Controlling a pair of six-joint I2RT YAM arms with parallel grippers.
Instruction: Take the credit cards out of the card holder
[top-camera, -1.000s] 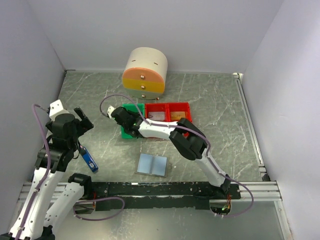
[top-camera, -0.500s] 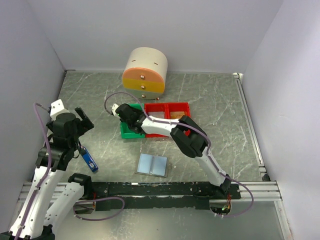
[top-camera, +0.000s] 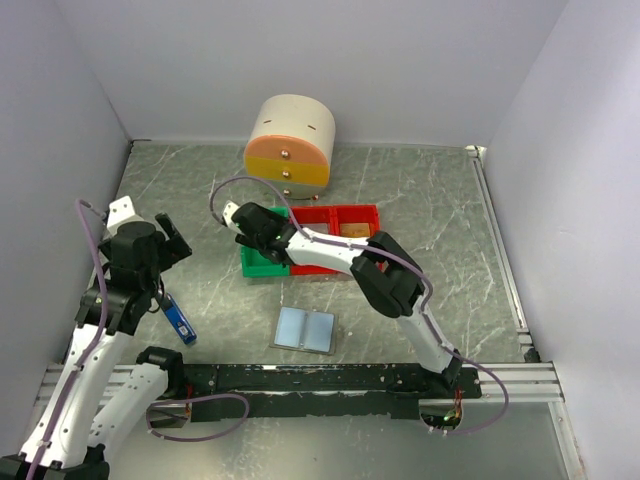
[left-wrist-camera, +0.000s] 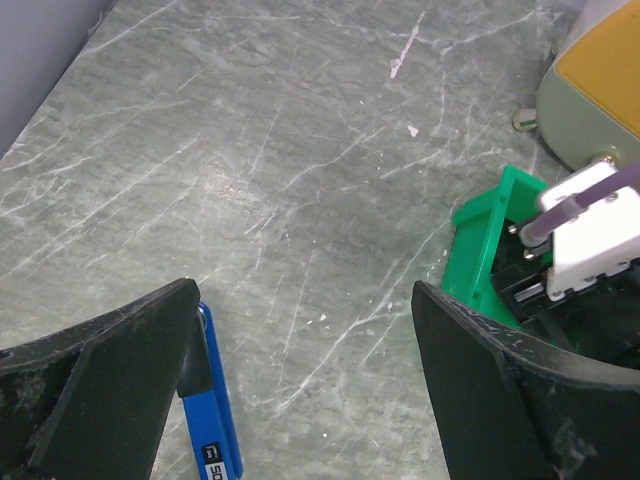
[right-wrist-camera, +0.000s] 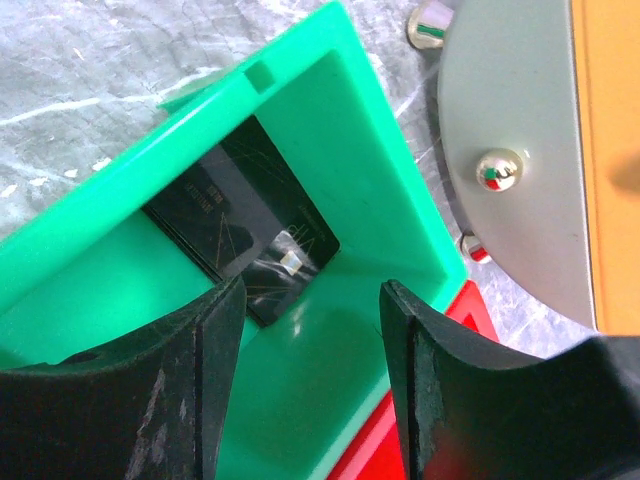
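While right gripper hangs parted over black card in green bin, left gripper gapes wide.

Print on the black card is too small to read.

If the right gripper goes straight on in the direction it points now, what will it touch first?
Most likely the black card lying in the green bin: in the wrist view it sits between the open fingers of the right gripper. Depth is unclear.
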